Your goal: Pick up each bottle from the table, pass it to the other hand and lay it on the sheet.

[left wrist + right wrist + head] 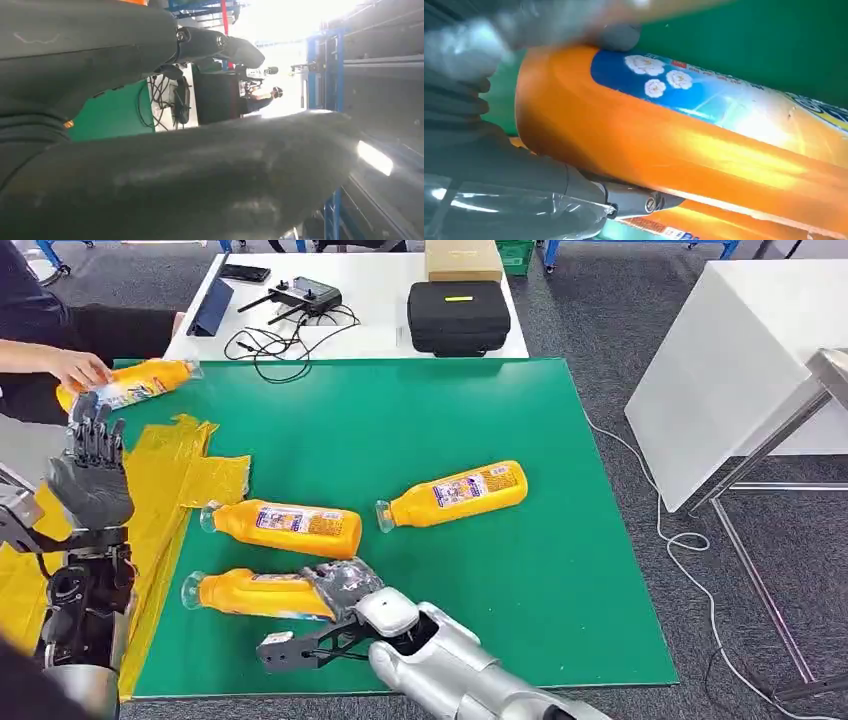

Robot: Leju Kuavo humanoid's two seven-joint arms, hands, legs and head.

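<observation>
Fingers (619,200) of the right hand (345,585) grip the base of the nearest bottle (255,593), which lies at 7 o'clock on the green tabletop (560,570). Left hand (92,475) stands raised over the yellow sheet (165,490) at 9 o'clock, its fingers straight, apart and holding nothing. Two more bottles (285,527) (455,494) lie near the centre, and a person's hand (75,367) touches a fourth bottle (130,385) at 10 o'clock.

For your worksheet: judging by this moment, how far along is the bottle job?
Done: one bottle lies by the yellow sheet, under a person's hand. In hand: the right hand grips the nearest bottle. Left: two bottles on the green table.
</observation>
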